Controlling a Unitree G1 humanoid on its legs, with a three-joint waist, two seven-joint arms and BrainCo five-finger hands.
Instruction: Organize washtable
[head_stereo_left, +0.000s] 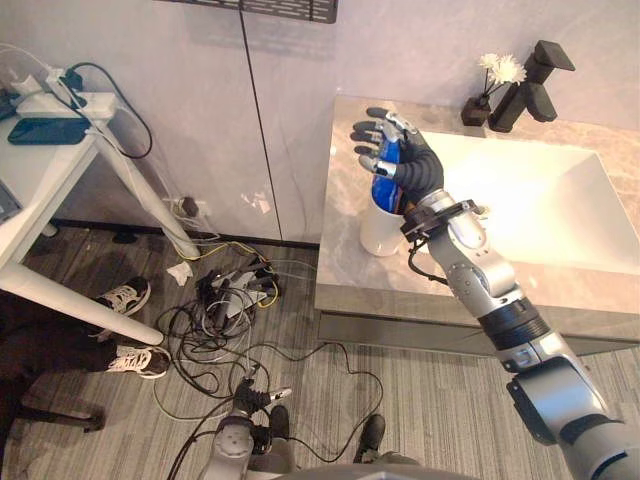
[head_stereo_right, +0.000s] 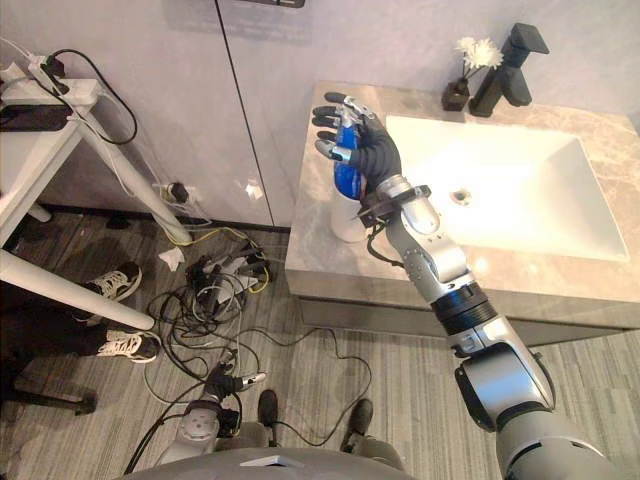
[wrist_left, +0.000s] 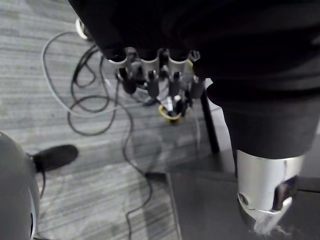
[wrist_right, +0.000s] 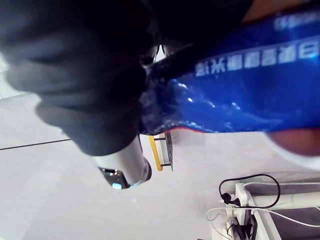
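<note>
Left eye view, right hand (head_stereo_left: 405, 165): raised over the washtable (head_stereo_left: 350, 272), fingers loosely spread, thumb pressed across the tube.
Tube (head_stereo_left: 384, 188): blue, upright against the palm; its lower end meets the cup's mouth, and I cannot tell whether it is inside.
Cup (head_stereo_left: 378, 232): white, directly below the hand, on the counter.
Basin (head_stereo_left: 545, 205): white, just right of the wrist.
Faucet (head_stereo_left: 530, 92), flower (head_stereo_left: 502, 68): beyond the basin, well apart from the hand.
Left hand (wrist_left: 150, 75): low over the floor (wrist_left: 75, 150), fingers relaxed, holding nothing.
</note>
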